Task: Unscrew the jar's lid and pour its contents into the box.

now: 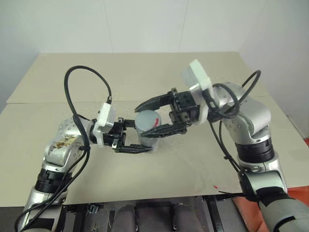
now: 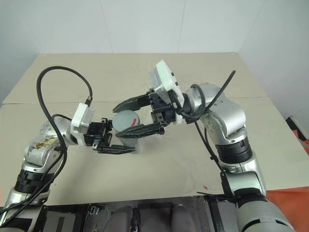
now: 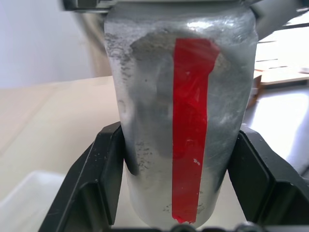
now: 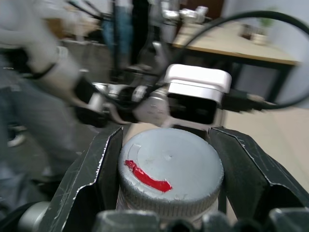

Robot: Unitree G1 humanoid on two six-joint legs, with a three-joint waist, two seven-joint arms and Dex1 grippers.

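A: Left eye view: jar [image 1: 147,129] sits mid-frame, held above the worktop [image 1: 145,72]. Left gripper [image 1: 129,137] comes in from the left, fingers clamped on the jar's body. Right gripper [image 1: 157,116] comes in from the right, fingers closed on the lid [image 1: 146,117].

B: Right eye view?

A: Same layout, nothing new. Worktop round the jar bare but for the box close by, edges well apart from it. Plenty of room to swing either arm.

B: Left wrist view?

A: Jar fills the centre, red stripe [image 3: 189,125] facing the camera, black fingers [image 3: 99,179] tight on both sides. Pale corner of the box [image 3: 24,198] at lower left, below the jar.

B: Right wrist view?

A: Lid dead centre with a red mark on top, fingers [image 4: 96,174] pressed on its ribbed rim. Blurred person in the background, upper left.

B: Risks?

A: Likely step is the right gripper letting go of the lid. If the left grip is weak, the jar may tilt. The body looks smooth, so it could slip and drop. Can't make out the contents. The two wrists are close; a big twist could snag a cable [image 1: 87,92].
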